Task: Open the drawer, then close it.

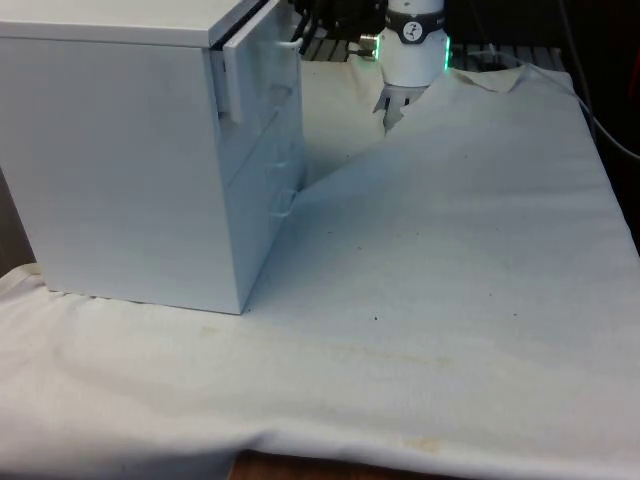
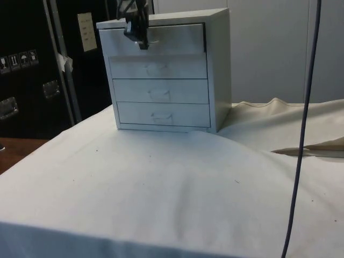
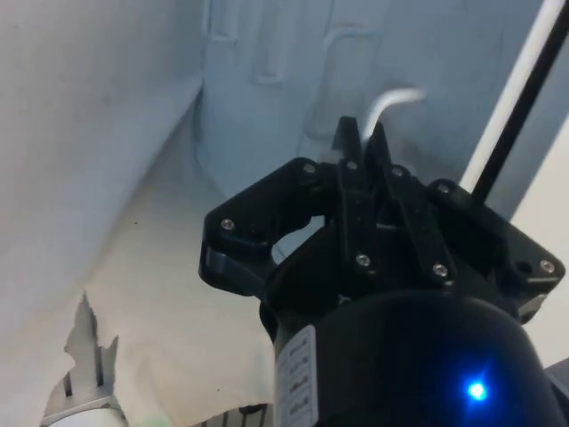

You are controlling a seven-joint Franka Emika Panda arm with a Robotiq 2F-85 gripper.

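I see the top drawer (image 2: 156, 38) of the white chest of drawers (image 2: 166, 75) standing a little out from the chest's face, in the upper middle of the side view; its front sits proud of the three drawers below it. In the front view the same drawer's front (image 1: 255, 50) juts out from the chest's side at the upper left of the frame. The drawer's small pale handle (image 3: 391, 102) shows in the wrist view as a curved loop right at the fingertips. My gripper (image 3: 360, 147) has its two black fingers drawn together on that handle, pinching it. In the side view the gripper (image 2: 141, 42) hangs in front of the drawer's left half, near the frame's top. The three lower drawers (image 2: 160, 90) look flush and shut, each with its own little handle. The chest stands at the far part of the white cloth (image 1: 450, 280) in the side view, and fills the left part of the front view. The cloth is rumpled, with a fold running across the front view's middle. A dark cable (image 2: 303, 134) hangs down the right of the side view
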